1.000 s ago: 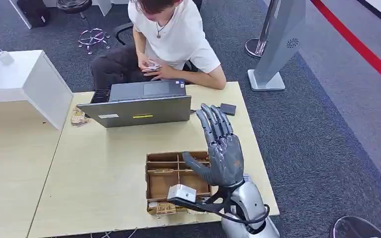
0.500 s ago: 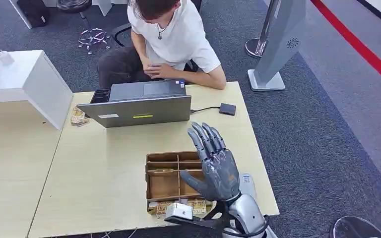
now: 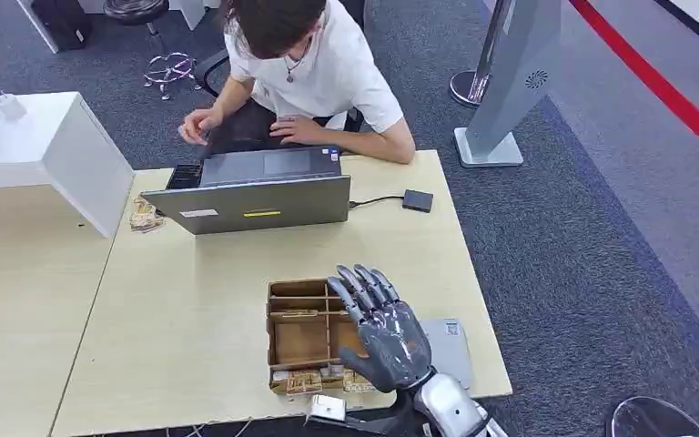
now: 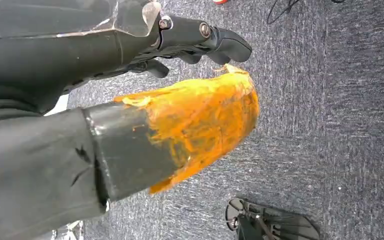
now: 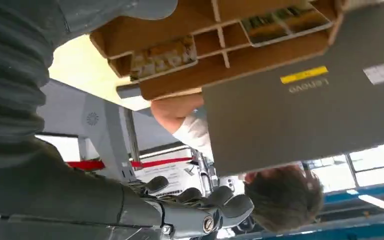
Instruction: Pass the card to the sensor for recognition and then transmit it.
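A brown wooden divider box (image 3: 271, 330) sits near the table's front edge, with patterned cards (image 3: 304, 382) lying in its front compartments. My right hand (image 3: 380, 326) hovers over the box's right side, fingers apart, holding nothing. A small black sensor (image 3: 418, 200) lies far off by the laptop, joined to it by a cable. In the right wrist view the box (image 5: 190, 85) and its cards (image 5: 162, 57) lie beyond my right hand (image 5: 180, 212). My left hand (image 4: 145, 135) hangs over grey carpet, its orange-coated thumb apart from the dark fingers (image 4: 220, 42), with nothing in it.
A grey laptop (image 3: 255, 205) stands open at the table's far side, with a person (image 3: 314, 68) in a white shirt seated behind it. A flat grey device (image 3: 448, 350) lies right of the box. A white cabinet (image 3: 45, 150) stands at the left.
My right hand has come down, still well above the box, uncovering the flat grey device. The person's arm reached out to the laptop's left.
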{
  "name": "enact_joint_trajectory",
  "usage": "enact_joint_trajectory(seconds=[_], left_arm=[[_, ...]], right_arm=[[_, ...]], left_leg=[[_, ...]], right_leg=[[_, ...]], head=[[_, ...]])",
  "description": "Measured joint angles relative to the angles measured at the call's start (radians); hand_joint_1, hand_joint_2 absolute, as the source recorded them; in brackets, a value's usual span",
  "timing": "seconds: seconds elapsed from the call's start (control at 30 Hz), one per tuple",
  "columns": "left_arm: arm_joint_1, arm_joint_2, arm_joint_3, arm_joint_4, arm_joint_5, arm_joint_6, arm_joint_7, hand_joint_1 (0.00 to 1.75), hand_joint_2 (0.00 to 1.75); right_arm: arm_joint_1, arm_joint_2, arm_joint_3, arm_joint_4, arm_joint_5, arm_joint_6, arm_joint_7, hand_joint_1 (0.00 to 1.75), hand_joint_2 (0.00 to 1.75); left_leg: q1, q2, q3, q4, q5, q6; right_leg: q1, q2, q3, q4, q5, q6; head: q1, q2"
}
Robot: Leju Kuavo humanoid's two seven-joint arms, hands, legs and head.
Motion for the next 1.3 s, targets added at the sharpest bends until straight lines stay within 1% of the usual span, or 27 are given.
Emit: enact_joint_trajectory(seconds=[0.3, 0.67, 0.7, 0.83, 0.87, 0.97, 1.0, 1.1, 1.2, 1.27, 1.3], left_arm=[[0.0, 0.0, 0.0, 0.0, -0.008, -0.001, -0.001, 0.0, 0.0], [0.0, 0.0, 0.0, 0.0, -0.01, -0.001, -0.001, 0.0, 0.0], [0.0, 0.0, 0.0, 0.0, -0.01, -0.001, -0.001, 0.0, 0.0], [0.0, 0.0, 0.0, 0.0, -0.011, -0.002, -0.001, 0.0, 0.0], [0.0, 0.0, 0.0, 0.0, -0.011, -0.003, -0.001, 0.0, 0.0], [0.0, 0.0, 0.0, 0.0, -0.013, -0.004, -0.001, 0.0, 0.0], [0.0, 0.0, 0.0, 0.0, -0.014, -0.004, -0.001, 0.0, 0.0], [0.0, 0.0, 0.0, 0.0, -0.015, -0.007, -0.001, 0.0, 0.0], [0.0, 0.0, 0.0, 0.0, -0.015, -0.007, -0.001, 0.0, 0.0], [0.0, 0.0, 0.0, 0.0, -0.015, -0.007, -0.001, 0.0, 0.0], [0.0, 0.0, 0.0, 0.0, -0.015, -0.007, -0.001, 0.0, 0.0]], right_arm=[[-0.014, -0.014, 0.0, 0.044, 0.03, 0.003, 0.04, 0.0, 1.75], [-0.02, -0.015, 0.0, 0.048, 0.031, 0.003, 0.047, 0.02, 1.75], [-0.021, -0.015, 0.0, 0.049, 0.031, 0.003, 0.048, 0.05, 1.75], [-0.023, -0.015, 0.0, 0.05, 0.031, 0.003, 0.049, 0.1, 1.75], [-0.024, -0.015, 0.0, 0.05, 0.03, 0.003, 0.05, 0.16, 1.75], [-0.028, -0.015, -0.001, 0.051, 0.029, 0.003, 0.051, 0.24, 1.75], [-0.031, -0.015, -0.002, 0.054, 0.027, 0.003, 0.051, 0.31, 1.75], [-0.042, -0.016, -0.004, 0.069, 0.021, 0.008, 0.054, 0.31, 1.75], [-0.045, -0.016, -0.005, 0.077, 0.02, 0.008, 0.056, 0.38, 1.75], [-0.046, -0.016, -0.006, 0.08, 0.02, 0.008, 0.06, 0.38, 1.75], [-0.047, -0.016, -0.007, 0.083, 0.019, 0.008, 0.06, 0.35, 1.75]], left_leg=[[0.0, 0.0, 0.0, 0.0, 0.0, 0.0], [0.0, 0.0, 0.0, 0.0, 0.0, 0.0], [0.0, 0.0, 0.0, 0.0, 0.0, 0.0], [0.0, 0.0, 0.0, 0.0, 0.0, 0.0], [0.0, 0.0, 0.0, 0.0, 0.0, 0.0], [0.0, 0.0, 0.0, 0.0, 0.0, 0.0], [0.0, 0.0, 0.0, 0.0, 0.0, 0.0], [0.0, 0.0, 0.0, 0.0, 0.0, 0.0], [0.0, 0.0, 0.0, 0.0, 0.0, 0.0], [0.0, 0.0, 0.0, 0.0, 0.0, 0.0], [0.0, 0.0, 0.0, 0.0, 0.0, 0.0]], right_leg=[[0.0, 0.0, 0.0, 0.0, 0.0, 0.0], [0.0, 0.0, 0.0, 0.0, 0.0, 0.0], [0.0, 0.0, 0.0, 0.0, 0.0, 0.0], [0.0, 0.0, 0.0, 0.0, 0.0, 0.0], [0.0, 0.0, 0.0, 0.0, 0.0, 0.0], [0.0, 0.0, 0.0, 0.0, 0.0, 0.0], [0.0, 0.0, 0.0, 0.0, 0.0, 0.0], [0.0, 0.0, 0.0, 0.0, 0.0, 0.0], [0.0, 0.0, 0.0, 0.0, 0.0, 0.0], [0.0, 0.0, 0.0, 0.0, 0.0, 0.0], [0.0, 0.0, 0.0, 0.0, 0.0, 0.0]], head=[[0.0, 0.0], [0.0, 0.0], [0.0, 0.0], [0.0, 0.0], [0.0, 0.0], [0.0, 0.0], [0.0, 0.0], [0.0, 0.0], [0.0, 0.0], [0.0, 0.0], [0.0, 0.0]])
